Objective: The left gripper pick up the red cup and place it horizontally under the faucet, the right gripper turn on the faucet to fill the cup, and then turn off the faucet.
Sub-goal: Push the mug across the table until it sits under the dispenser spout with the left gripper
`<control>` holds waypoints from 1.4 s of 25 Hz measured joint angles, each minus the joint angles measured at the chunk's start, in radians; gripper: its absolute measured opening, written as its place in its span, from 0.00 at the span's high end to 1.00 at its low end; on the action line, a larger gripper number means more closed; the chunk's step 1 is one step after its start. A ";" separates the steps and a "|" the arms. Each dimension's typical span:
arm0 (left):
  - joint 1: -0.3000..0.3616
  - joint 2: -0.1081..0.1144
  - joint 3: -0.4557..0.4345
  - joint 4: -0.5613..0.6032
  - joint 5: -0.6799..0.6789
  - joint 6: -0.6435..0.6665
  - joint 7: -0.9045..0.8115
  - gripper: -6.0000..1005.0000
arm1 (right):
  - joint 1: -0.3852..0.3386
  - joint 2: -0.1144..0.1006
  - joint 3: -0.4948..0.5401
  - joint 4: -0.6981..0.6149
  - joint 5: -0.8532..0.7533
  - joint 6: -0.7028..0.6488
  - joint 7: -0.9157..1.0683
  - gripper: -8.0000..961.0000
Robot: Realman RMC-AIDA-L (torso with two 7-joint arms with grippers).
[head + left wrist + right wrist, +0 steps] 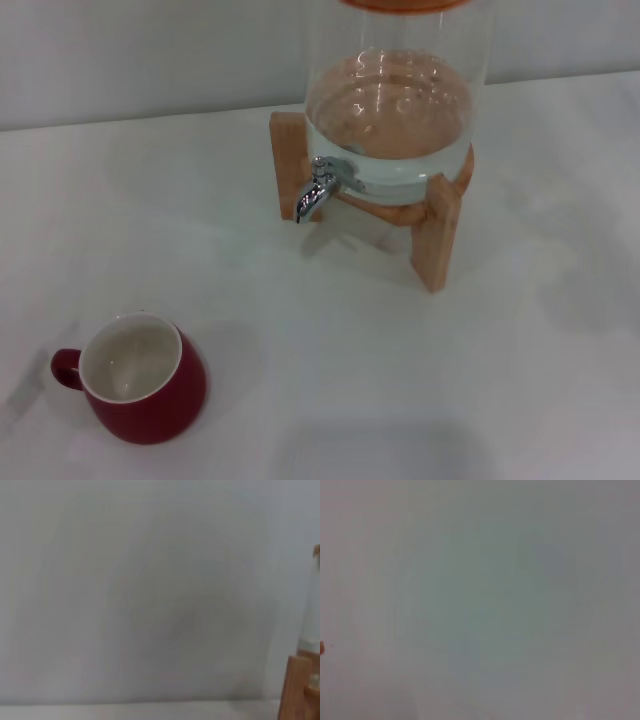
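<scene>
My left wrist camera faces a plain pale wall [150, 590] that fills nearly the whole view. A lighter strip of white table [135, 711] runs along the lower edge. At the far edge, a wooden stand [296, 690] post shows, with part of the clear glass dispenser [312, 630] above it.
</scene>
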 joint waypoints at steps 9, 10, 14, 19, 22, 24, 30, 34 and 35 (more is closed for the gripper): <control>0.008 0.002 -0.002 0.016 0.065 0.003 0.000 0.23 | 0.005 0.000 0.004 -0.005 0.001 -0.018 0.000 0.25; 0.009 0.002 -0.002 0.016 0.073 0.003 0.000 0.23 | 0.006 0.000 0.004 -0.006 0.001 -0.021 0.000 0.25; 0.009 0.002 -0.002 0.016 0.106 0.012 0.000 0.23 | 0.013 0.000 0.004 -0.011 0.006 -0.032 0.000 0.25; 0.003 0.003 0.000 0.018 0.140 0.045 0.000 0.23 | 0.016 0.000 0.004 -0.012 0.013 -0.036 0.000 0.25; 0.000 0.003 0.000 0.018 0.147 0.059 0.000 0.23 | 0.017 0.000 0.004 -0.012 0.014 -0.037 0.000 0.25; -0.002 0.003 0.001 0.018 0.155 0.065 0.000 0.23 | 0.017 0.000 0.004 -0.012 0.014 -0.037 0.000 0.25; -0.015 0.003 0.001 0.017 0.194 0.076 0.000 0.23 | 0.017 0.000 0.004 -0.012 0.014 -0.037 0.000 0.25; -0.025 0.003 0.000 0.017 0.230 0.080 0.000 0.23 | 0.019 0.000 0.005 -0.012 0.015 -0.037 0.000 0.25; -0.025 0.003 0.000 0.017 0.230 0.080 0.000 0.23 | 0.019 0.000 0.005 -0.012 0.015 -0.037 0.000 0.25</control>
